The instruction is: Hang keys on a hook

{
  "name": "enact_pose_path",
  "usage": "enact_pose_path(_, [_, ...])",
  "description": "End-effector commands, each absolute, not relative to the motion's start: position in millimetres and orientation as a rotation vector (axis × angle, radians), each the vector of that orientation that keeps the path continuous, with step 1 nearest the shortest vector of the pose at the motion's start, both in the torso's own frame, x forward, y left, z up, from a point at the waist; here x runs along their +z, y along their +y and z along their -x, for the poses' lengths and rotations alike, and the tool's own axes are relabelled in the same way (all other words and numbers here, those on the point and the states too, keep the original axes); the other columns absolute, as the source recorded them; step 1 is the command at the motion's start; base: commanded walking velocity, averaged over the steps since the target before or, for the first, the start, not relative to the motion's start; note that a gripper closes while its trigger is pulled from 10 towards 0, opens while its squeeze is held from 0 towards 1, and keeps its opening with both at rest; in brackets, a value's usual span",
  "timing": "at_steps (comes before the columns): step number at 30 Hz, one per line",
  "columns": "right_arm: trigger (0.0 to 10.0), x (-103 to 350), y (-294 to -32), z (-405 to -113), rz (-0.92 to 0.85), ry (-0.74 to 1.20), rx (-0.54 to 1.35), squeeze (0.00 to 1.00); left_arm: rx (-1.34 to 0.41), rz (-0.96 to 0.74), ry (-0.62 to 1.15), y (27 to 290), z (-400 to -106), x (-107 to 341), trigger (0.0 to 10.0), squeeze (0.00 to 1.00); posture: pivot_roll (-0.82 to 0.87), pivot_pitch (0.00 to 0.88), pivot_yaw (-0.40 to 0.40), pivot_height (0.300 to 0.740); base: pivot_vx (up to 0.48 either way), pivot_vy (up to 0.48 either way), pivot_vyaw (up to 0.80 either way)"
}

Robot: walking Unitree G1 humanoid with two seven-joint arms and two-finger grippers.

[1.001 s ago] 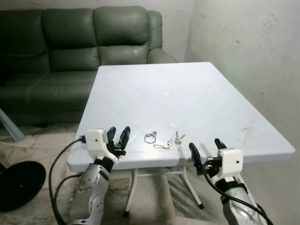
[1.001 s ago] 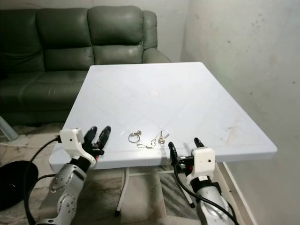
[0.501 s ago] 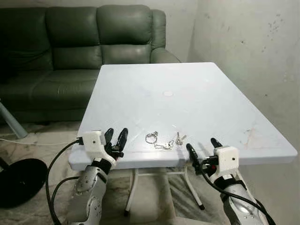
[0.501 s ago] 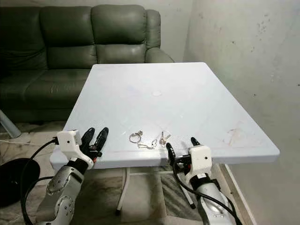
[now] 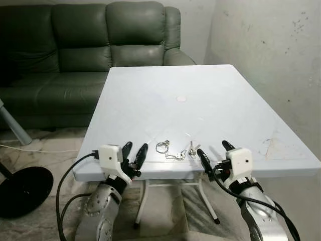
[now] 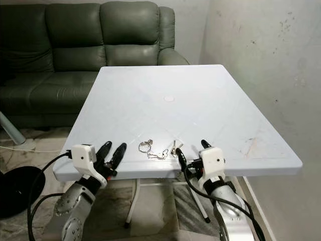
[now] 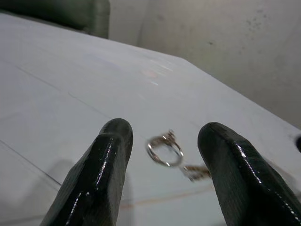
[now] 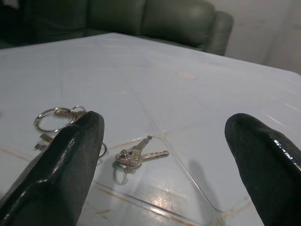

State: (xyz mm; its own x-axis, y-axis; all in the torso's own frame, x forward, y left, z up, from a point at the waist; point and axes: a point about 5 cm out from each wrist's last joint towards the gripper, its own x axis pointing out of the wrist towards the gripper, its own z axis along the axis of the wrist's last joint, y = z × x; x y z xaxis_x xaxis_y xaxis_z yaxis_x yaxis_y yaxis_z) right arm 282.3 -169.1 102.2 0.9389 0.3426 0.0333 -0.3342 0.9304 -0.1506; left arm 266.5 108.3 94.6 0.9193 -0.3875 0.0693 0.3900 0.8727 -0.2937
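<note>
A bunch of silver keys [image 5: 176, 151] on a chain with a round ring [image 5: 161, 147] lies near the front edge of the white table [image 5: 170, 100]. In the right wrist view the keys [image 8: 136, 156] and ring [image 8: 52, 117] lie flat on the tabletop. The ring [image 7: 163, 149] lies just ahead between the left fingers [image 7: 101, 165]. My left gripper [image 5: 134, 156] is open at the table's front edge, left of the keys. My right gripper [image 5: 215, 154] is open at the same edge, just right of them. Both hold nothing.
A dark green sofa [image 5: 75, 55] stands behind the table. A bare concrete wall [image 5: 271, 50] runs along the right side. A black round base [image 5: 22, 191] and a grey pole [image 5: 12, 125] are on the floor at left. A small round mark [image 5: 181, 99] sits mid-table.
The camera has come closer and shifted. Both grippers have moved forward to the table's front edge, nearer the keys. The keys lie where they were.
</note>
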Motion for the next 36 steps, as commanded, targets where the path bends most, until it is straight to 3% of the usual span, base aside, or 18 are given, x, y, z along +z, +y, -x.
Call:
enact_pose_path(1, [10.0, 103.5, -168.7, -287.4, 0.16, -0.044, 0.376, 0.0, -0.423, 0.295, -0.02, 105.8, -264.4, 99.3, 10.0, 0.0, 0.05, 0.017, -0.015, 0.74, 0.0, 0.0, 0.0])
enact_pose_path(29, [10.0, 88.5, -149.1, -318.4, 0.27, 0.188, 0.573, 0.0, -0.424, 0.299, 0.002, 102.1, -249.7, 98.6, 10.0, 0.0, 0.1, 0.035, -0.06, 0.74, 0.0, 0.0, 0.0])
enact_pose_path(31, [9.2, 88.3, -147.4, -320.4, 0.27, 0.192, 0.568, 0.0, -0.422, 0.3, 0.003, 101.9, -249.7, 98.6, 10.0, 0.0, 0.1, 0.033, -0.061, 0.74, 0.0, 0.0, 0.0])
enact_pose_path(33, [9.1, 88.0, -146.7, -321.6, 0.264, 0.198, 0.564, 0.0, -0.421, 0.3, 0.003, 101.6, -249.6, 98.6, 10.0, 0.0, 0.1, 0.033, -0.062, 0.74, 0.0, 0.0, 0.0])
enact_pose_path(34, [3.2, 88.6, -145.5, -322.9, 0.248, 0.199, 0.566, 0.0, -0.42, 0.3, 0.002, 101.4, -249.8, 98.8, 10.0, 0.0, 0.1, 0.033, -0.062, 0.74, 0.0, 0.0, 0.0])
enact_pose_path(36, [3.6, 89.5, -144.4, -324.5, 0.24, 0.196, 0.568, 0.0, -0.419, 0.3, 0.001, 101.3, -249.8, 99.1, 10.0, 0.0, 0.1, 0.033, -0.062, 0.74, 0.0, 0.0, 0.0])
